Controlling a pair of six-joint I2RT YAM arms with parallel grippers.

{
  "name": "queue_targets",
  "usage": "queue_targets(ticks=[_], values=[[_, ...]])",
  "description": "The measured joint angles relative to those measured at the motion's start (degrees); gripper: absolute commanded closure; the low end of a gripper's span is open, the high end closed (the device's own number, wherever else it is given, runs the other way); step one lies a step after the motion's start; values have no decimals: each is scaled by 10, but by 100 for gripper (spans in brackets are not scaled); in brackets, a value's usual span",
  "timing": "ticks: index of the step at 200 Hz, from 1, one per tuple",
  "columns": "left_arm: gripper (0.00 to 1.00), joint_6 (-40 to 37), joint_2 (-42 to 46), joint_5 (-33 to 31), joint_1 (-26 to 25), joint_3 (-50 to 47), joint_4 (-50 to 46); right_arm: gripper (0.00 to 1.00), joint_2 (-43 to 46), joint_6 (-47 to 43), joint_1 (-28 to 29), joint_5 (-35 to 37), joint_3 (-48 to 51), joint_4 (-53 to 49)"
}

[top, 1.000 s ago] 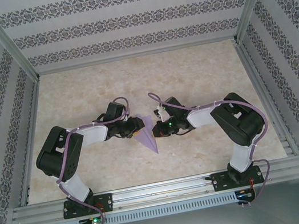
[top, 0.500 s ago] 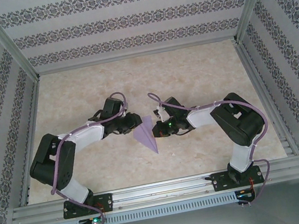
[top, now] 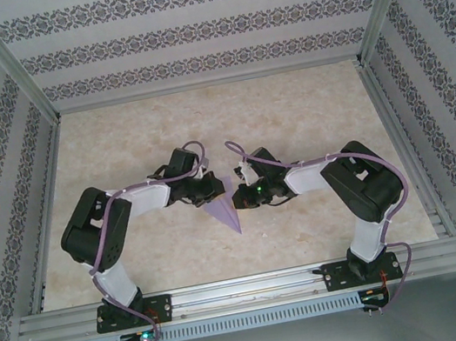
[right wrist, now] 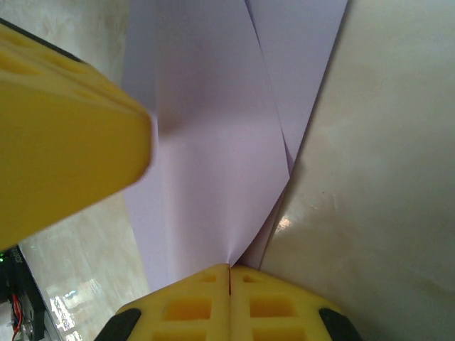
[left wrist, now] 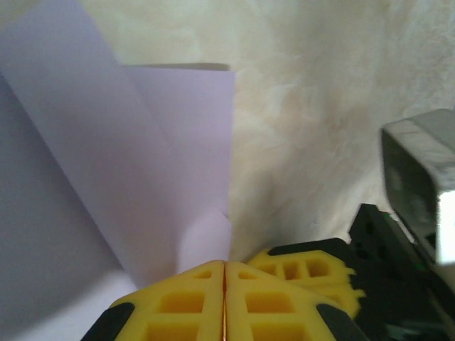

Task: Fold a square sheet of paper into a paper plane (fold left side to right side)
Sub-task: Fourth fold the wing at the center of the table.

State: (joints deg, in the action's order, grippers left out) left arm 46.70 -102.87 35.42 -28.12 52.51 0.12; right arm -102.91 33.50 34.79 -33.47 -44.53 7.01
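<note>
The left gripper's (left wrist: pixel 225 273) yellow fingers (left wrist: pixel 178 305) are pressed together with no gap at the seam. They hover over a raised flap of the paper plane (left wrist: pixel 106 177), whose lilac sheet curls down beneath their tips. A diagonal crease runs across that flap, and a second layer lies flat behind it with a straight far edge. Just to the right of these fingers sits a yellow finger of the right gripper (left wrist: pixel 307 267), with its black body behind it.

In the right wrist view, the right gripper's (right wrist: pixel 229 274) fingers (right wrist: pixel 277 309) are closed tight on the paper. The sheet puckers to a point where it enters their seam, and overlapping layers fan away from there. A blurred yellow finger of the left gripper lies over the paper at the upper left.

From above, the two grippers meet tip to tip near the middle of the table (top: pixel 305 104), the left one (top: pixel 212 193) reaching in from the left and the right one (top: pixel 240 197) from the right. The paper plane lies between and beneath them as a narrow triangle. Its sharp tip points toward the near edge, slightly right, and its wide end is hidden under the grippers. Both arms bend at the elbow, each trailing a purple cable (top: pixel 100 246). Patterned walls (top: pixel 186 32) enclose the marbled beige table.
</note>
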Motion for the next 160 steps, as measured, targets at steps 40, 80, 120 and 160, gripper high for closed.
queue_targets(ticks=[40,80,120,160], values=[[94,-1,-17,-3,0,0,0,100,0,0,2,2,-2,-5],[97,-2,-27,-11,0,0,1,100,0,0,2,5,-5,-11],[98,-2,-27,-13,0,-5,8,100,-2,0,2,6,-7,-15],[100,-2,-25,-14,0,-16,26,100,-2,-1,2,6,-7,-15]])
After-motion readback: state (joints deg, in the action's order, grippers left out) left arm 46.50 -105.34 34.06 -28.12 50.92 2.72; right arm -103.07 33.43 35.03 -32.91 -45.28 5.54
